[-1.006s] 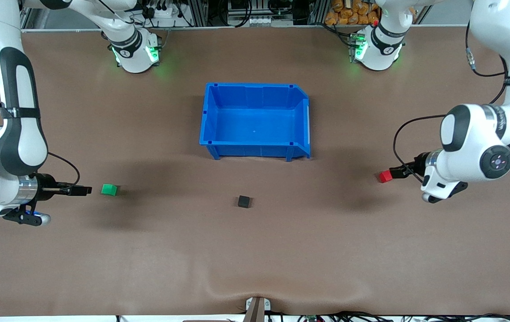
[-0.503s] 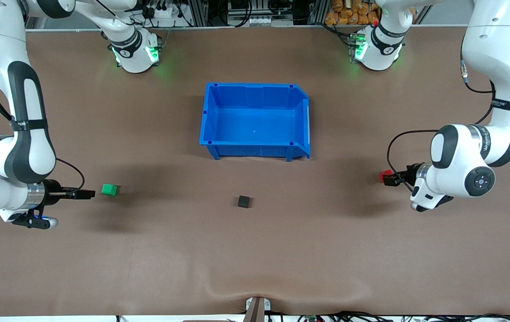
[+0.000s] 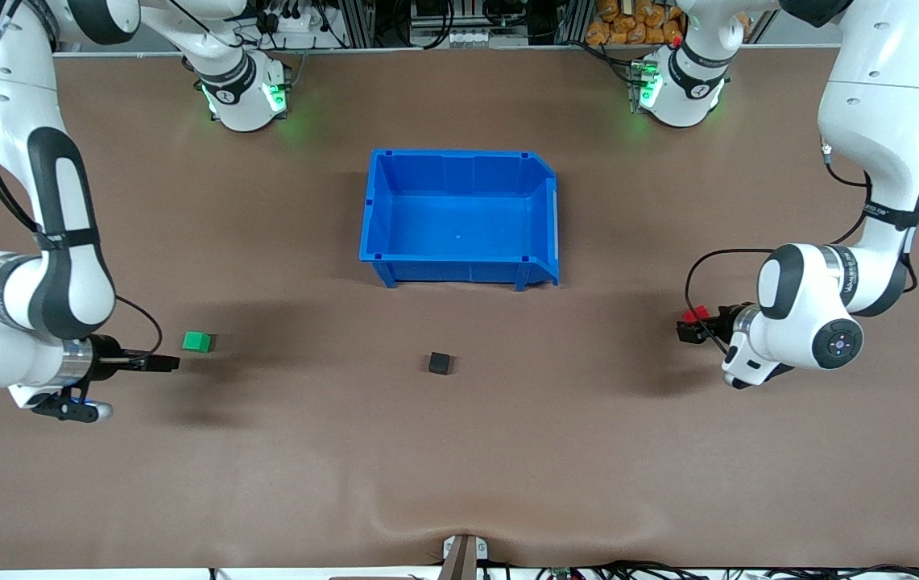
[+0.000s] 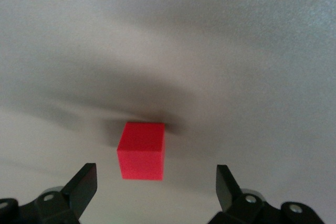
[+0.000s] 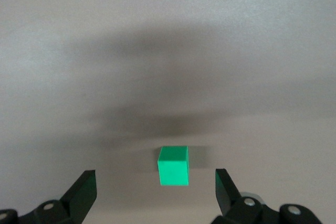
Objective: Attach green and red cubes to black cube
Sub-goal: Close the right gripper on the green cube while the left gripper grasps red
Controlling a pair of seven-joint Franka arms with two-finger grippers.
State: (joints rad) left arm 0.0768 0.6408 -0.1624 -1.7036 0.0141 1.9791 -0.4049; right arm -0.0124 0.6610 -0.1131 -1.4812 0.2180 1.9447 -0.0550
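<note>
**Both claws spread wide, each at its own cube**

From the high front camera, the brown tabletop (image 3: pixel 459 451) carries an open blue bin (image 3: pixel 459 216) in the middle. The black cube (image 3: pixel 440 362) sits alone on the tabletop, nearer to the camera than the bin and well apart from both arms. The green cube (image 3: pixel 196 341) lies toward the right arm's end of the tabletop, with the right claw (image 3: pixel 163 363) just beside it, still raised and pointing almost straight down. At the left arm's end, the left claw (image 3: pixel 689 331) is down at the red cube (image 3: pixel 697 314), which peeks out partly covered by the black fingers.

In the left wrist view, the left claw (image 4: pixel 155 182) is released, its two black fingers (image 4: pixel 81 188) standing wide apart. The red cube (image 4: pixel 141 150) rests on the tabletop just ahead of the gap between them, touching neither.

In the right wrist view, the right claw (image 5: pixel 155 187) is likewise released, fingers (image 5: pixel 82 191) spread wide. The green cube (image 5: pixel 173 166) sits on the tabletop ahead of the gap, clear of both fingers, casting a dark shadow.
</note>
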